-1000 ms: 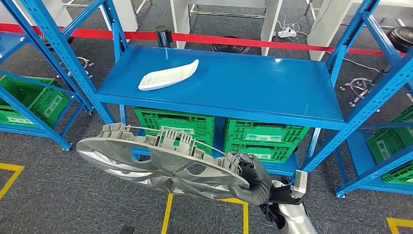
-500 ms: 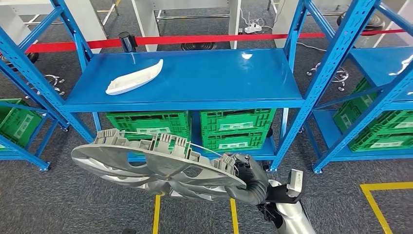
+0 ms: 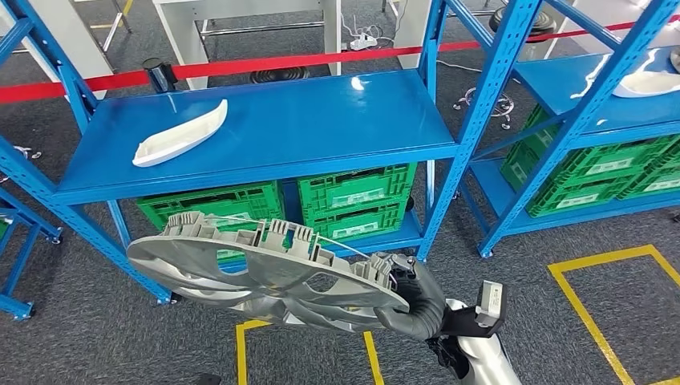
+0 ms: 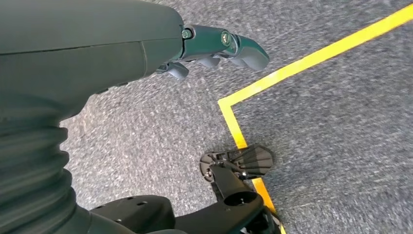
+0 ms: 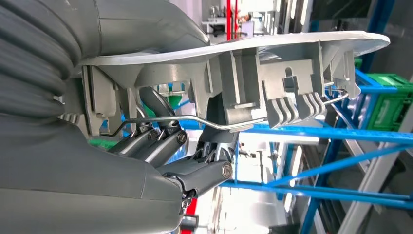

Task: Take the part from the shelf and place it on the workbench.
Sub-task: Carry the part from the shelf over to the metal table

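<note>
The blue shelf (image 3: 265, 132) stands ahead with green crates (image 3: 353, 200) below and a small white piece (image 3: 180, 134) on top; the wheel cover (image 3: 265, 269), a broad grey disc, is clear of it, held out tilted above the carpet; it looks light and stiff, though its thin rim clips may snap, so a rim hold suits it. The right hand (image 3: 405, 293) grips its near edge, fingers (image 5: 160, 141) curled into the ribs; the left hand (image 4: 214, 46) hangs with fingers loosely bent, holding nothing.
</note>
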